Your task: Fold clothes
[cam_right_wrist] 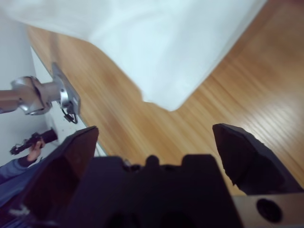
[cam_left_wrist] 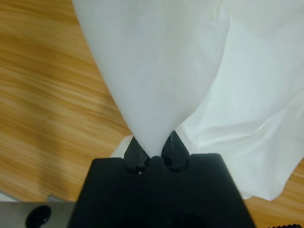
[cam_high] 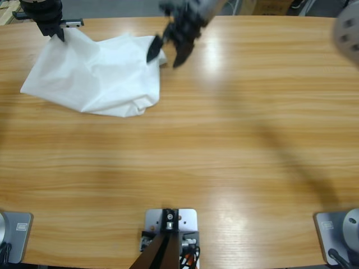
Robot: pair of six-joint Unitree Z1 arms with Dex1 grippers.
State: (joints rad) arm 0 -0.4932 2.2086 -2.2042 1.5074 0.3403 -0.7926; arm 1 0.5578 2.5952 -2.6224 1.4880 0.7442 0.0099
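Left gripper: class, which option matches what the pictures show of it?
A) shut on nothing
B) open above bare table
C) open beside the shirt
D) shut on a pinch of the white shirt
D: in the left wrist view the left gripper pinches a taut point of the shirt.

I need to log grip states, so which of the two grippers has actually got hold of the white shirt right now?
The left gripper: its jaws pinch a gathered point of the T-shirt. The right gripper hangs open at the shirt's edge, holding nothing.

Left gripper (cam_left_wrist: 154, 151) is clamped tight; right gripper (cam_high: 167, 52) hangs with jaws spread wide.
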